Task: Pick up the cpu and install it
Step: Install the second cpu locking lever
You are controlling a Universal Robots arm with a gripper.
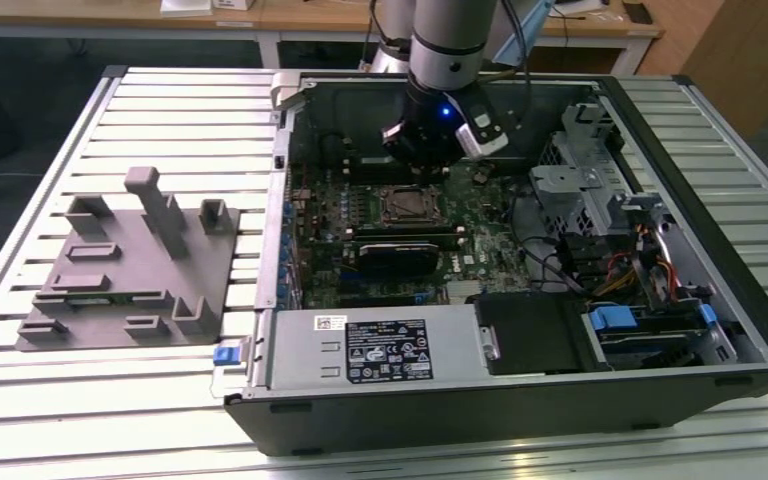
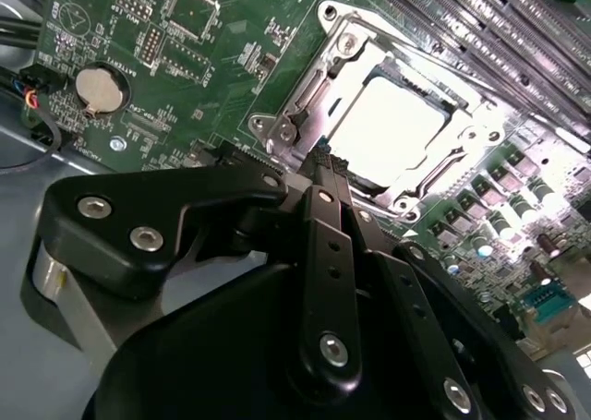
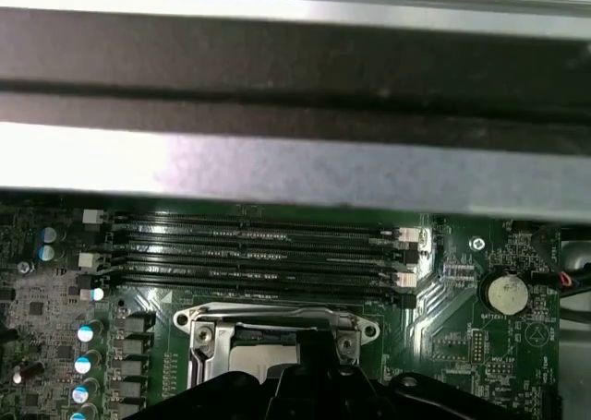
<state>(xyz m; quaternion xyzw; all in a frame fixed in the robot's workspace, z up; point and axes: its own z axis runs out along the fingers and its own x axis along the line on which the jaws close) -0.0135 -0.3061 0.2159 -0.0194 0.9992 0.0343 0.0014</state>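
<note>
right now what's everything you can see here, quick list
cpu: one, pale silver-white, lying in the socket frame on the motherboard
socket frame: one, metal, around the cpu
motherboard: one, green, on the floor of the computer case
coin battery: one, silver, on the motherboard
memory slots: four, black, beside the socket frame
computer case: one, dark, open, lying on the slatted table
power supply: one, grey, at the case's near edge
fixture block: one, grey, on the table at the exterior view's left
slatted table: one, pale metal
gripper: one, black, fingers shut, just above the socket frame
arm: one, silver-grey, over the case
</note>
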